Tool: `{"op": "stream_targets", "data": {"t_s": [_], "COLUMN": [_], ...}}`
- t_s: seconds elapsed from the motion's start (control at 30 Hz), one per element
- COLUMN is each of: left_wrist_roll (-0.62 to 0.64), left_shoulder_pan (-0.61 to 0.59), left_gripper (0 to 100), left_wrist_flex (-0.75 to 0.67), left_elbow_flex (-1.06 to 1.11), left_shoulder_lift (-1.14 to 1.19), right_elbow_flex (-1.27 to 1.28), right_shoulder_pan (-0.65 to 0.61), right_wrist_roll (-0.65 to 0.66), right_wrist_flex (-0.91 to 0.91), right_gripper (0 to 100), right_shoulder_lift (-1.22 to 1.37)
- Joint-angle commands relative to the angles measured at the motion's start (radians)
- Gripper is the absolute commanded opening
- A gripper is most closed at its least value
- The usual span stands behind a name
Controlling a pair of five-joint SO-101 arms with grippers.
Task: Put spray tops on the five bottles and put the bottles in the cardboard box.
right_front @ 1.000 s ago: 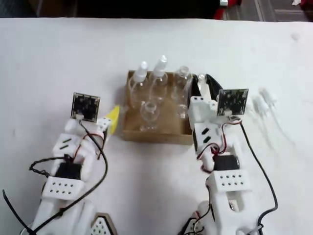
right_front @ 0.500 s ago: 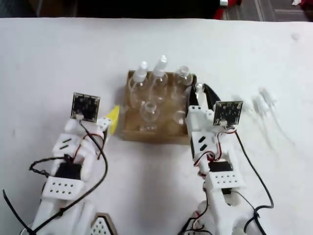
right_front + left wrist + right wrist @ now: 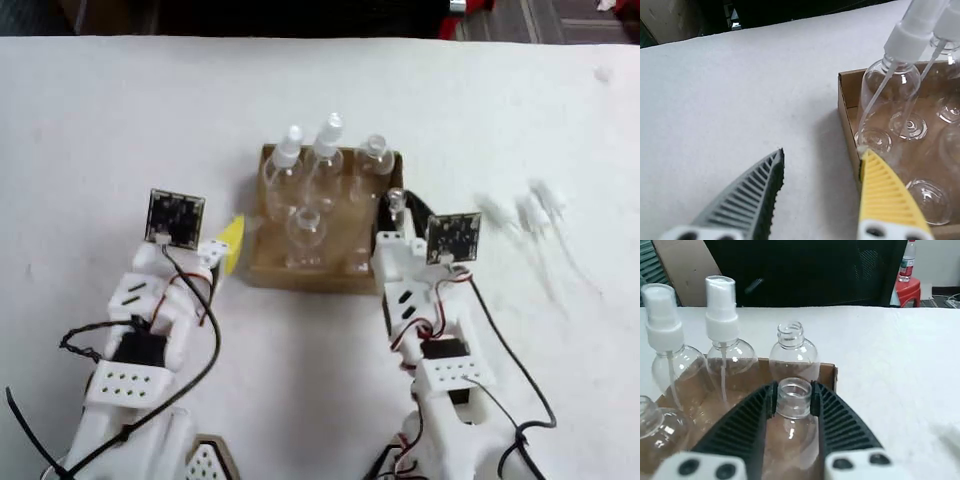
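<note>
Between the clenched right jaws, by its neck, sits an uncapped bottle (image 3: 792, 396) at the cardboard box (image 3: 829, 372); left jaws gape.

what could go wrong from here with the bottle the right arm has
1. The right gripper clamps the open bottle only at its neck, so it may slip or swing into the uncapped bottle behind it.
2. It has no spray top. The loose spray tops lie on the table, and capping inside the crowded cardboard box may be awkward.
3. The left gripper has one of its fingers by the box wall and could nudge it.
</note>
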Motion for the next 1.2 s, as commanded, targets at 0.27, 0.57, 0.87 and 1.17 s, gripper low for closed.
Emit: {"op": "stream_targets", "data": {"t_s": [0.27,0.57,0.87,1.17], "left_wrist_roll": [-0.011,-0.011,-0.011,-0.011], "left_shoulder_pan": [0.01,0.01,0.01,0.01], "left_gripper": [23,23,23,23], "left_wrist_flex": [-0.029,-0.029,-0.029,-0.029], "left_elbow_flex": [-0.011,-0.012,-0.012,-0.012], "left_shoulder_lift": [-0.019,-0.019,-0.022,-0.021], "right_elbow_flex": [0.0,0.02,0.02,0.029], "right_shoulder_pan": [-0.021,-0.082,-0.079,-0.077], "right_wrist_roll": [0.141,0.222,0.222,0.222], "right_wrist_flex": [-0.018,-0.021,-0.019,-0.019], "right_gripper": [2.2,2.2,2.6,14.4], "right_shoulder_lift": [-0.004,-0.005,-0.005,-0.005]}}
